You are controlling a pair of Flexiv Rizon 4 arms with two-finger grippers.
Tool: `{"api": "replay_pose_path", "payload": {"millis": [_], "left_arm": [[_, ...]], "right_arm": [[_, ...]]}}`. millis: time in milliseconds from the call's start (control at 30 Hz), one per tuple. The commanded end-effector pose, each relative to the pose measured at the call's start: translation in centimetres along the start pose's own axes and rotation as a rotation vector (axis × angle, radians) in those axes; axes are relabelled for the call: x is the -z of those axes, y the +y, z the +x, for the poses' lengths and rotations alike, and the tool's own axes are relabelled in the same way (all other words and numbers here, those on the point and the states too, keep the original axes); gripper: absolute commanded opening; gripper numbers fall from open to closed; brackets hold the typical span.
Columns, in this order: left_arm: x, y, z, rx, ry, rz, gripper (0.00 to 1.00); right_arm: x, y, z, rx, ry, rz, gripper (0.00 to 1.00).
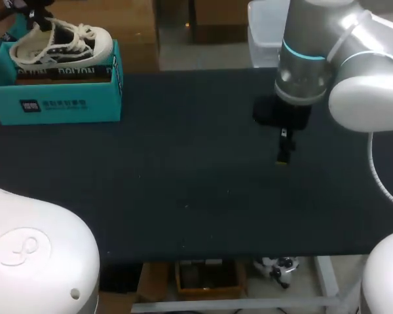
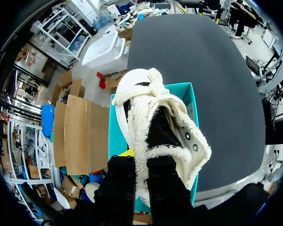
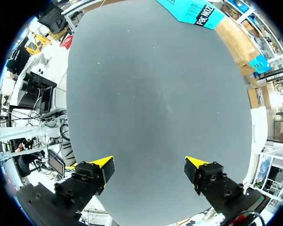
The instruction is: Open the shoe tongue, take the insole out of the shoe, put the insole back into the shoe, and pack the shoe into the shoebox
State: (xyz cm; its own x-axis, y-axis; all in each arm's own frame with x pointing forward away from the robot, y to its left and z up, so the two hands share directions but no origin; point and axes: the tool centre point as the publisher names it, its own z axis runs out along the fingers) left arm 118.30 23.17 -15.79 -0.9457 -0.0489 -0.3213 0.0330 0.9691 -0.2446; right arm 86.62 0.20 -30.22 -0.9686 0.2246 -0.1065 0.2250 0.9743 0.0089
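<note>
**Head view to wrist views: shoe at the box, in our left arm's care**

Head view: the shoe [image 1: 62, 42] sits on top of the teal shoebox [image 1: 59, 98] at the far left of the table [image 1: 183, 196]. Its long axis runs left to right, matching the box's. The toe points right and the heel lies left, under our left gripper [image 1: 40, 21]. Our right gripper [image 1: 285, 152] hangs over bare table, well apart to the right, so the left arm is plainly the nearer one.

Left wrist view: the left gripper [image 2: 141, 162] has its fingers drawn close on the fleecy heel collar of the shoe [image 2: 153, 113]. We judge that it pinches the collar from both sides. The shoe stretches straight ahead of the fingers, toe away, over the shoebox [image 2: 114, 136]. Seating it looks like a matter of lowering it along that shared axis.

Right wrist view: the right gripper [image 3: 148, 169] is spread wide and holds nothing. Only table [image 3: 155, 94] lies between the fingers, and the shoebox [image 3: 191, 12] is far ahead.
</note>
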Motion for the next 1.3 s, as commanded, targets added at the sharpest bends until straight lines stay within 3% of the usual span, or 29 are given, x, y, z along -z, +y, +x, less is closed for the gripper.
{"api": "replay_pose_path", "payload": {"millis": [33,400,733,800,833,867,1067,1300], "left_arm": [[-2.1,1.5,-2.2,-0.026,0.163,0.036,0.0],[-8.2,3.3,-3.0,-0.031,0.24,0.016,0.0],[-11.8,4.0,-1.5,-0.032,0.303,-0.008,0.0],[-12.0,3.9,-1.1,-0.032,0.307,-0.013,0.39],[-12.0,3.9,-1.0,-0.032,0.31,-0.016,0.8],[-12.1,3.8,-1.0,-0.03,0.311,-0.019,1.0],[-11.8,3.4,-0.3,-0.023,0.308,-0.028,1.0],[-8.9,1.8,0.3,-0.026,0.245,-0.04,1.0]], "right_arm": [[0.1,-0.1,0.0,0.001,0.001,0.001,1.0],[0.1,-0.1,0.0,0.001,0.001,0.001,1.0],[0.1,-0.1,0.0,0.001,0.001,0.001,1.0],[0.1,-0.1,0.0,0.001,0.001,0.001,1.0],[0.1,-0.1,0.0,0.001,0.001,0.001,1.0],[0.1,-0.1,0.0,0.001,0.001,0.001,1.0],[0.1,-0.1,0.0,0.001,0.001,0.001,1.0],[0.1,-0.1,0.0,0.001,0.001,0.001,1.0]]}}
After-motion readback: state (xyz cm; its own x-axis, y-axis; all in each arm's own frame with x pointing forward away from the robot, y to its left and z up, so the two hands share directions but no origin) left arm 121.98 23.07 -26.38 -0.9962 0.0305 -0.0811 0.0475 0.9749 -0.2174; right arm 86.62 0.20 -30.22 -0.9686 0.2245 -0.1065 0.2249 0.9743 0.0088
